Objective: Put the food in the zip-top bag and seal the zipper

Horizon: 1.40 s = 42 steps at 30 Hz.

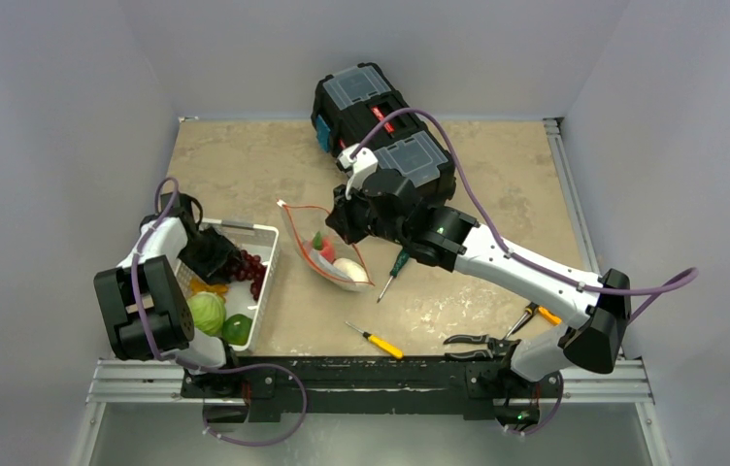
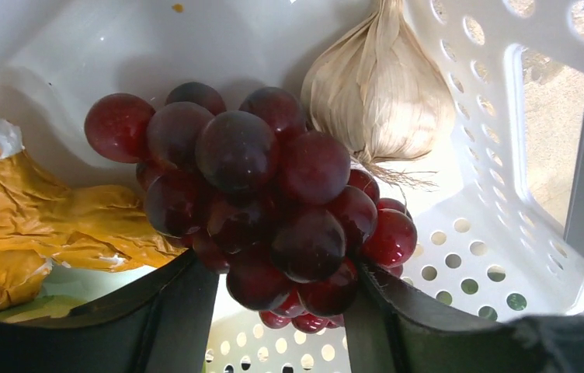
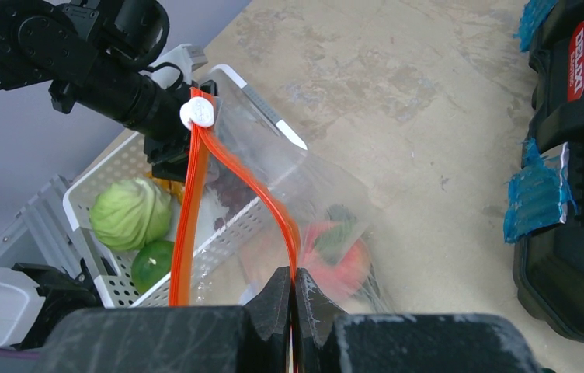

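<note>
Our right gripper [image 3: 293,299] pinches the zipper [image 3: 188,202]; our left gripper [image 2: 281,280] straddles the grapes [image 2: 250,194], hold unclear, so they may slip.

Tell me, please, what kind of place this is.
Probably a robot test cell in a lab. Plain grey walls box in one table. A left arm and a right arm are bolted at its near edge. Props such as toy grapes and a toolbox are set out.
</note>
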Available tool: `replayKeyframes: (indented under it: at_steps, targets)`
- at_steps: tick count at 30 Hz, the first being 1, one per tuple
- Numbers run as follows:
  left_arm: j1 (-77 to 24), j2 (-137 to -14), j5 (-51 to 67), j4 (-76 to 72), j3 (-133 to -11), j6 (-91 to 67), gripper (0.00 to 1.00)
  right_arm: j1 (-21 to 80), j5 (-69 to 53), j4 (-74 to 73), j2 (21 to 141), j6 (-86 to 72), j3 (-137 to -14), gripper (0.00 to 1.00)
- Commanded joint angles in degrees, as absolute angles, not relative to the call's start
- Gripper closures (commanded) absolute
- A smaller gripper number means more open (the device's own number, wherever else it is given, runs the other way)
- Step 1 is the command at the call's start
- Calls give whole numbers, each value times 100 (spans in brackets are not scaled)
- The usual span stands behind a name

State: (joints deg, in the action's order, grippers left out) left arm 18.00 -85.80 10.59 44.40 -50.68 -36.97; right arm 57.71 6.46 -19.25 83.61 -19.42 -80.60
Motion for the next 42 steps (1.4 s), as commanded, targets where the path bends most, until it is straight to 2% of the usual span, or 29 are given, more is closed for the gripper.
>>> replayKeyframes:
  at_steps: [1, 4, 11, 15, 19, 24, 29, 35, 39, 42]
  targets:
    - [1819, -8512, 1151, 4409, -5012, -3487, 51, 5792, 668, -1759, 8239, -1939, -8331, 100]
    - [1819, -8325, 1104, 4442, -5012, -3419, 63, 5788, 715, -1743, 8203, -1941, -8271, 100]
    - [1819, -7745, 1300, 4484, -5106, -3145, 85, 5787, 777, -1772, 8203, -1965, -8230, 100]
    - [1818, -7336, 1573, 4391, -5088, -2956, 90, 5793, 839, -1850, 8200, -1965, -8246, 100]
    - [1813, -6897, 1623, 4344, -5068, -2804, 100, 5791, 867, -1885, 8215, -1960, -8242, 100]
    - [1817, -6260, 1755, 4219, -5010, -2612, 100, 5787, 838, -1907, 8282, -1953, -8290, 100]
    - [1798, -5186, 2406, 3734, -4750, -2281, 100, 5792, 764, -1862, 8340, -1960, -8320, 100]
    - [1309, -3889, 2706, 3149, -4457, -2222, 100, 5792, 734, -1818, 8334, -1970, -8276, 100]
    - [866, -3201, 2744, 3035, -4296, -2444, 100, 5792, 734, -1814, 8278, -1969, -8222, 100]
    - [852, -2614, 3252, 2801, -3964, -3086, 100, 5792, 755, -1855, 8237, -1961, -8194, 100]
